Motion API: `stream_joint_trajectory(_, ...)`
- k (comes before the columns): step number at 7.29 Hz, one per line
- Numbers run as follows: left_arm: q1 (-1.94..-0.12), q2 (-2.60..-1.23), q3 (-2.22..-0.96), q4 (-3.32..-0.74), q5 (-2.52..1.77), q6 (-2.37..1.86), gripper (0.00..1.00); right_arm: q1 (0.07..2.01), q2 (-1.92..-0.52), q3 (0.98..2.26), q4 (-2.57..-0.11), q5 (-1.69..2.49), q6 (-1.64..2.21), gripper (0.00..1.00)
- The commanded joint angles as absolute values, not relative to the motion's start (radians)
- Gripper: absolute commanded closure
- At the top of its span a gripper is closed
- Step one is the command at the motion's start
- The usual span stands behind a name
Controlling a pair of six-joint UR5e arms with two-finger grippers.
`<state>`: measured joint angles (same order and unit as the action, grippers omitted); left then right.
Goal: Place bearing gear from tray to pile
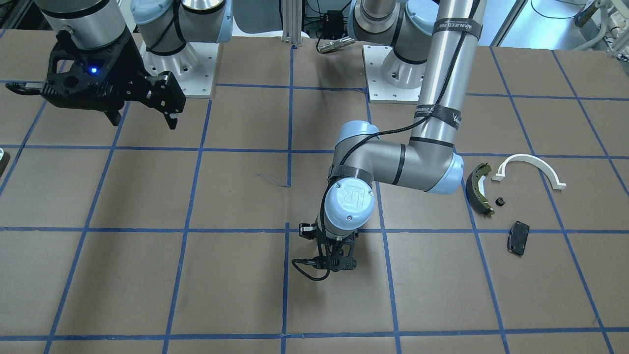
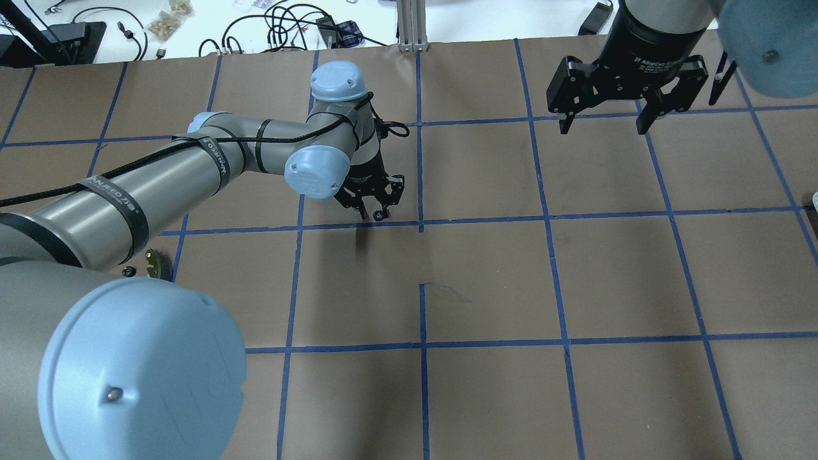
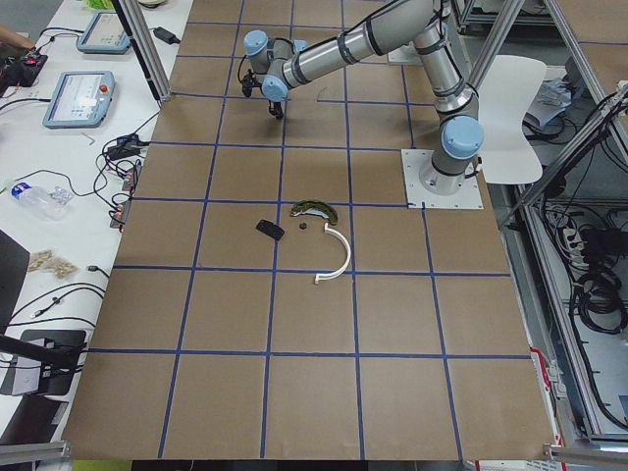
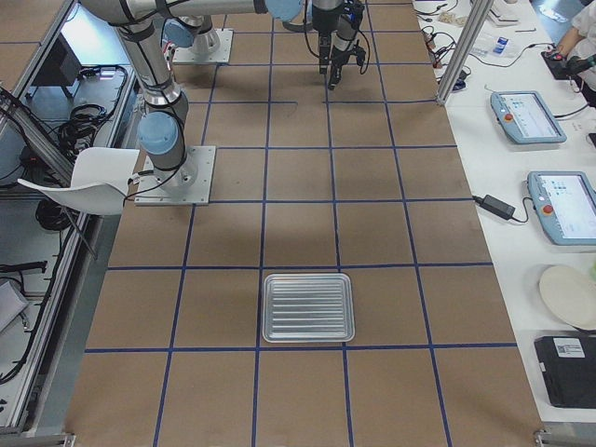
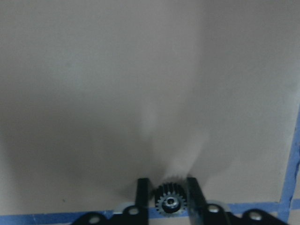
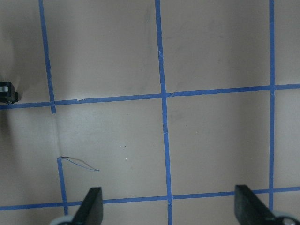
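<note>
Left pincer [image 5: 168,192] is carrying the bearing gear [image 5: 170,202], clamped on it; right pincer [image 2: 602,124] is idling, fingers apart. Next move probably: swinging over to the pile [image 1: 500,201], then releasing.

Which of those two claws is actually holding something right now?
The left gripper, the one reaching far forward: it is shut on a small black toothed gear. The right gripper hangs wide open and empty.

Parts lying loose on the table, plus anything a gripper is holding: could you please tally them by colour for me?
Black: 3 (brake pad, small round piece, gear clamped in the left gripper)
Olive-green: 1 (brake shoe)
White: 1 (half-ring)
Total: 5
</note>
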<state>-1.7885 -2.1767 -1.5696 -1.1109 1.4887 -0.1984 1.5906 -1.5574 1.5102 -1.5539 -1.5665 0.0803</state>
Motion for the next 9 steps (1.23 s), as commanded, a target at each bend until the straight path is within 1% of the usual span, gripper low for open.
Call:
stream_joint_trajectory(1,-1.767,-2.14,-1.546,-1.165,1.496,-0.173,1.0,1.591,-1.559,1.511,-1.554,-1.565,0.083,0.0)
stream_joint_trajectory(3,-1.627,-2.096,-1.499,-1.262,1.503,-0.071,1.0,1.591,-1.559,1.509,-1.554,-1.571,0.083,0.0)
stream_joint_trajectory(5,-1.458,-2.036,-1.439,-1.392,1.612,0.148,1.0,1.591,-1.559,1.509,-1.554,-1.571,0.083,0.0)
stream_joint_trajectory(8,-1.145,-2.016,-1.45,-1.405,1.632,0.471,1.0,1.591,-1.559,1.509,-1.554,-1.571,0.083,0.0)
stream_joint_trajectory(9,-1.067,-2.017,-1.463,-1.413,1.632,0.538,1.0,1.591,-1.559,1.509,-1.554,-1.571,0.083,0.0)
